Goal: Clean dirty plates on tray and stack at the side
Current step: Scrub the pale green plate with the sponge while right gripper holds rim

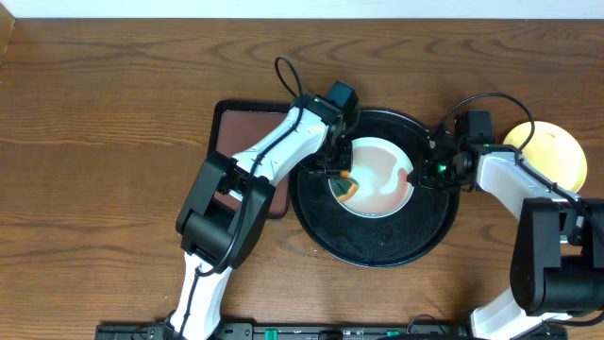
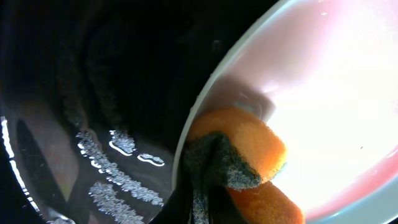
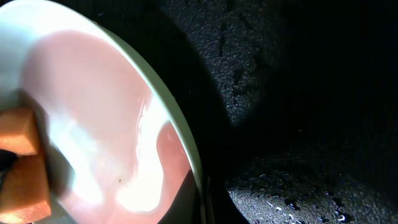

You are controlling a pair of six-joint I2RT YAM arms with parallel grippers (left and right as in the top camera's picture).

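Note:
A pale mint-blue plate (image 1: pixel 382 175) lies on the black glossy tray (image 1: pixel 377 241). My left gripper (image 1: pixel 340 175) is shut on an orange sponge (image 1: pixel 346 186) with a dark scouring side and presses it on the plate's left part. In the left wrist view the sponge (image 2: pixel 249 149) sits just inside the plate (image 2: pixel 323 87) rim, over the tray (image 2: pixel 93 93). My right gripper (image 1: pixel 418 173) is shut on the plate's right rim. The right wrist view shows the plate (image 3: pixel 93 106), the sponge (image 3: pixel 22 162) and the tray (image 3: pixel 311 93). A pale yellow plate (image 1: pixel 549 156) lies on the table at the right. I see no second mint-blue plate.
A brown rectangular tray (image 1: pixel 243 127) lies left of the black tray, partly under my left arm. Bare wooden table (image 1: pixel 94 142) surrounds both trays. Water droplets (image 2: pixel 118 180) glint on the black tray.

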